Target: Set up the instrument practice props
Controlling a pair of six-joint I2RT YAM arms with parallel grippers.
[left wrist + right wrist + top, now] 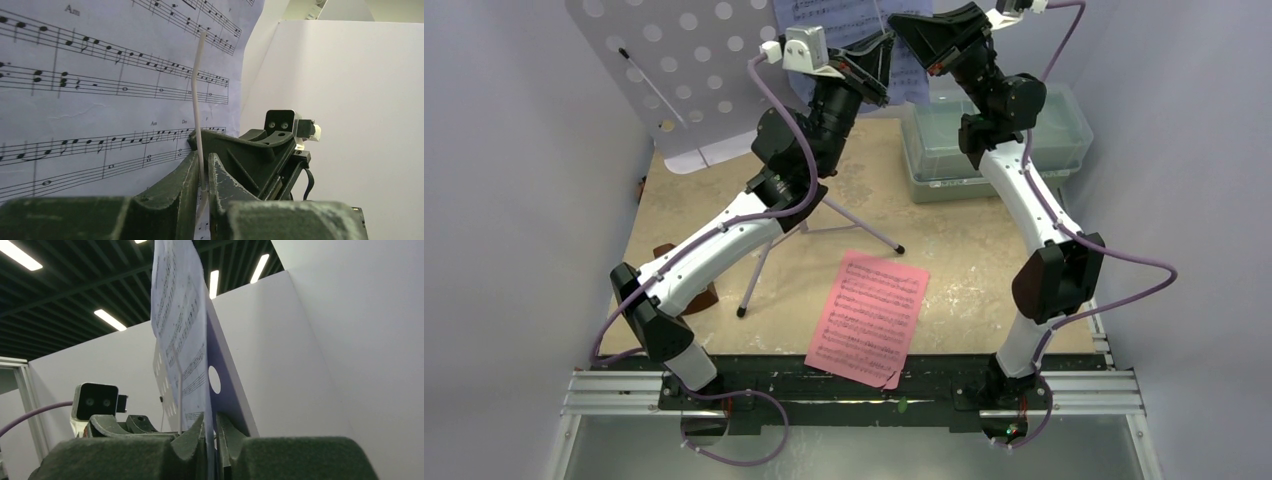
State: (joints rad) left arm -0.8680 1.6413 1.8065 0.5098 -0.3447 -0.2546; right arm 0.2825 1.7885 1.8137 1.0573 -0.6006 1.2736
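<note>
The lavender perforated music stand (pixel 639 70) stands at the back left on thin tripod legs (pixel 864 228). The pale-blue music sheet (pixel 844 18) lies against its plate. My left gripper (pixel 871 62) is shut on the stand's thin white wire holder (pixel 196 90), in front of the sheet (pixel 100 75). My right gripper (pixel 921 38) is shut on the sheet's edge (pixel 180 315), against the plate (pixel 227 385). The pink music sheet (pixel 869 315) lies flat at the table's near edge. A brown object (pixel 702 296), probably the metronome, is largely hidden by my left arm.
A translucent green lidded box (pixel 994 140) sits at the back right under my right arm. A small dark object (pixel 639 190) lies at the table's left edge. White walls close in on the left, right and back.
</note>
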